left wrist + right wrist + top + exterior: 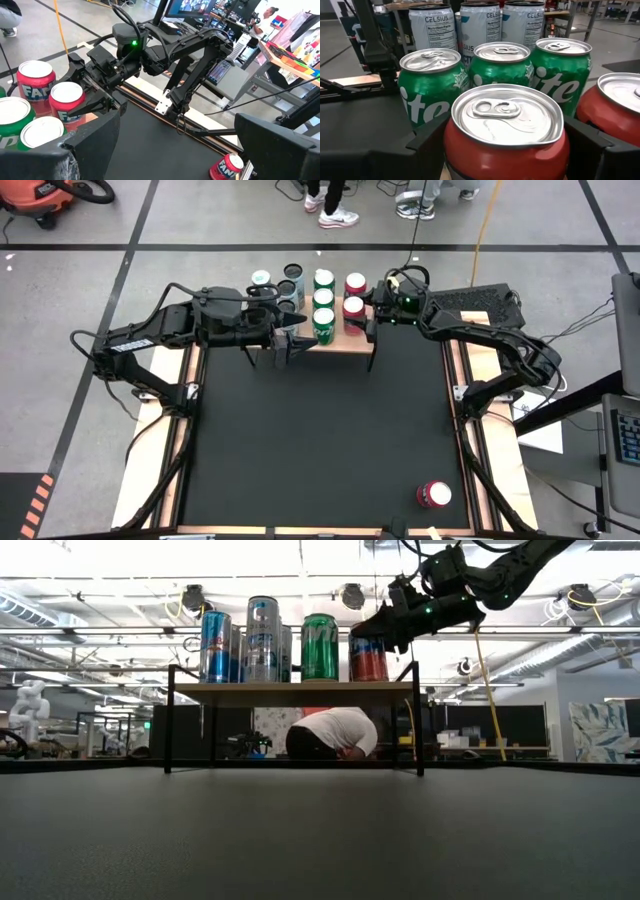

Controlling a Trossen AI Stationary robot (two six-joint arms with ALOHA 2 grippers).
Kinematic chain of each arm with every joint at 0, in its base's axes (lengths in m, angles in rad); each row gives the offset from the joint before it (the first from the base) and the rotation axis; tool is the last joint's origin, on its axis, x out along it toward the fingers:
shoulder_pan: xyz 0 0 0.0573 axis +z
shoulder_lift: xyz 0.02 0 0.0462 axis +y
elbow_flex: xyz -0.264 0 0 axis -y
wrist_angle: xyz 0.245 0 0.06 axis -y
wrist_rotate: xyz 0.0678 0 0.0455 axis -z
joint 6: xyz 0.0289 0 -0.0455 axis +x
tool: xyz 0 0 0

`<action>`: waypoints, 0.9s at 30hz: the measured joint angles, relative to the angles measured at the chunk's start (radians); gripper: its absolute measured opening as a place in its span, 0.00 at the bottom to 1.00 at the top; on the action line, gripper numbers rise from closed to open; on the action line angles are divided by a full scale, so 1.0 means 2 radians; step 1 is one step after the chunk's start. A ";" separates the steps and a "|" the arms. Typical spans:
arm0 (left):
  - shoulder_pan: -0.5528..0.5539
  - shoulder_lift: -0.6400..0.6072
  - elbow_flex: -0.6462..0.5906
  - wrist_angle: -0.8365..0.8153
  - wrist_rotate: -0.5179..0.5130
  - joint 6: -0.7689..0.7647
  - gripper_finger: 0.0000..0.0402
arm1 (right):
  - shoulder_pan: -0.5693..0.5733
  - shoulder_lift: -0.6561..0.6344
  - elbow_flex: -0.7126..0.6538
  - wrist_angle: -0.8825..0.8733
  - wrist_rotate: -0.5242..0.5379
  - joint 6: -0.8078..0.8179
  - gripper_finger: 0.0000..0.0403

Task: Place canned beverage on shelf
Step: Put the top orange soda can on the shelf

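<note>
Black counter [310, 440], wooden shelf [338, 341] at its far edge: right jaws [360, 311] straddle a red can [353, 307] standing there, grip unclear; gripping seems next. Left jaws [287, 342] hover nearby, spread empty.

Right arm reaches in from the right side toward the far edge of the counter, wrist raised and pitched down; right hand [362, 319] has its two fingers spread to either side of a red can [506, 131], close against it. Left arm stretches across from the left, elbow bent, forearm level. Left hand [290, 345] hangs nearby with fingers parted, holding nothing.
</note>
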 joint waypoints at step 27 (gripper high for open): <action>0.000 0.000 0.000 0.000 0.000 -0.001 0.97 | -0.002 -0.015 0.000 -0.007 0.002 0.012 0.79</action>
